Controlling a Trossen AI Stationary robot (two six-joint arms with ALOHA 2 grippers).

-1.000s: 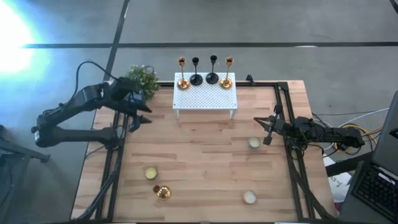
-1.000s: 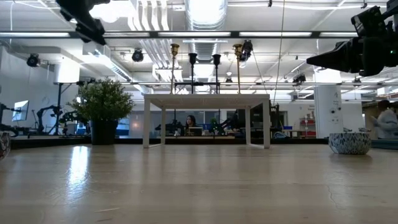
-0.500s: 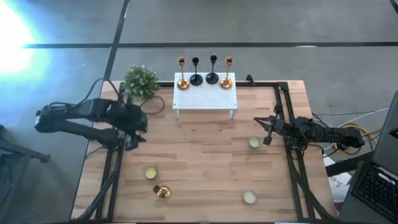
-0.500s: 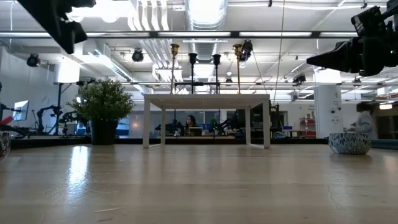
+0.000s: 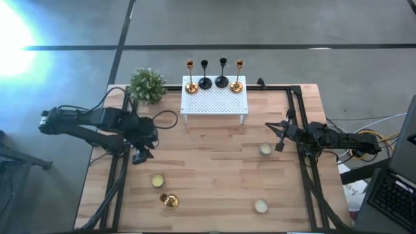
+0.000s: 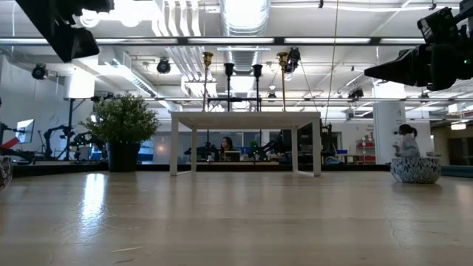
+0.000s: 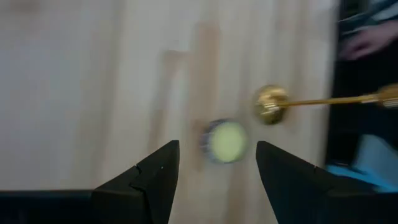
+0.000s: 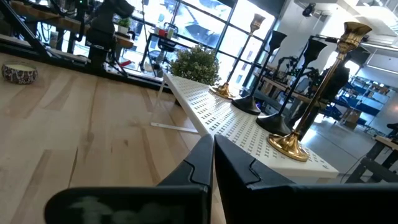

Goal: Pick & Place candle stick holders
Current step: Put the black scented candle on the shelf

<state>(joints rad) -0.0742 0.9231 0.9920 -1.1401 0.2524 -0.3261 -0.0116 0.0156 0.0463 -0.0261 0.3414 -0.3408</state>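
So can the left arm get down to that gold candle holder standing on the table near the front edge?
Probably yes. The left gripper hangs open above the table, and the gold candle holder stands just beyond it on bare wood. Only a small tealight sits between them, off to the side.

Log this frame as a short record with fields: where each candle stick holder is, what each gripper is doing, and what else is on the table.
on rack: four slim stemmed candle stick holders, gold, black, black, gold, upright in a row on the white perforated metal rack
on table: one gold candle stick holder standing upright near the front left
left gripper: open, empty, above the small round tealight candle beside the standing holder
right gripper: shut, empty, waiting at the right edge
other: bushy green potted plant; two more tealights
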